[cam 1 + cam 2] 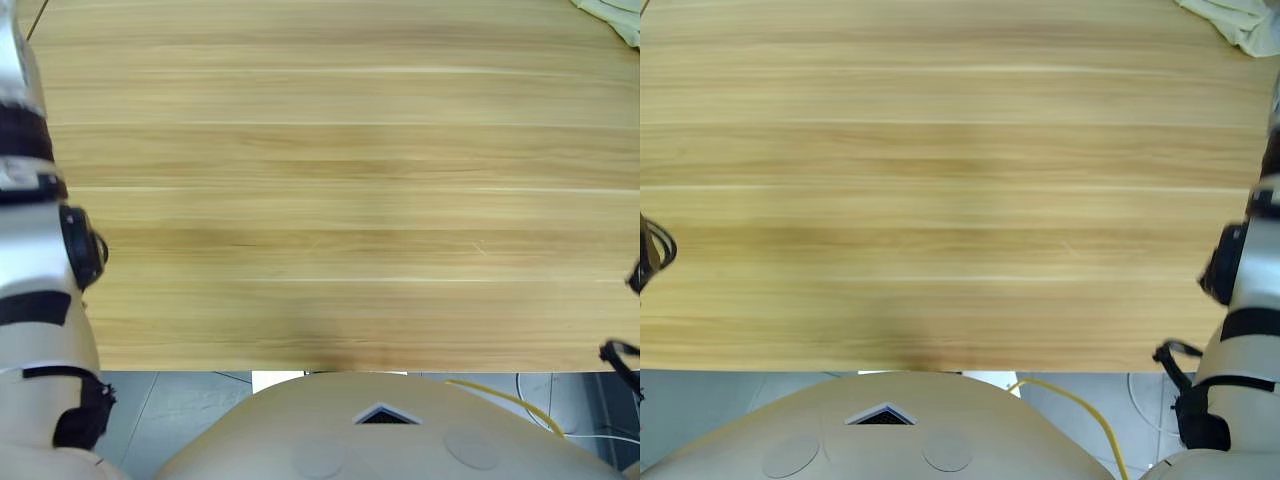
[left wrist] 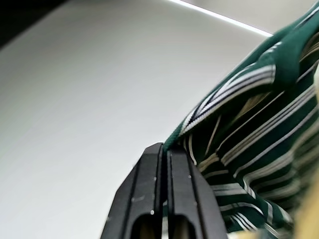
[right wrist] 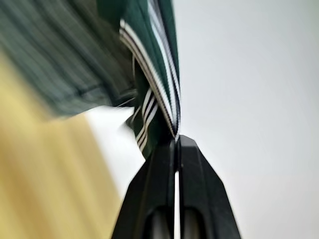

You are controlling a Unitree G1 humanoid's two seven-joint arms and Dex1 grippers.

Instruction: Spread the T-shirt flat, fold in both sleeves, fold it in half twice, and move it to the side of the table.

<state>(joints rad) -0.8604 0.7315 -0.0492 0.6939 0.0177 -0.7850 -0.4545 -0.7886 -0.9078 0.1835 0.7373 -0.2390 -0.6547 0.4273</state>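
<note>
The T-shirt (image 2: 259, 129) is dark green with white and cream stripes. In the left wrist view my left gripper (image 2: 164, 147) is shut on its ribbed edge, with pale ceiling behind. My right gripper (image 3: 177, 139) is likewise shut on a striped edge of the T-shirt (image 3: 149, 64), the cloth hanging away from the fingertips. In the head views my left arm (image 1: 40, 250) rises at the table's left edge and my right arm (image 1: 1250, 300) at the right edge, both running up out of the picture.
The wooden table (image 1: 330, 200) spans the head views, its near edge just in front of me. A pale crumpled cloth (image 1: 1235, 20) lies at the far right corner. A yellow cable (image 1: 1080, 405) hangs below the front edge.
</note>
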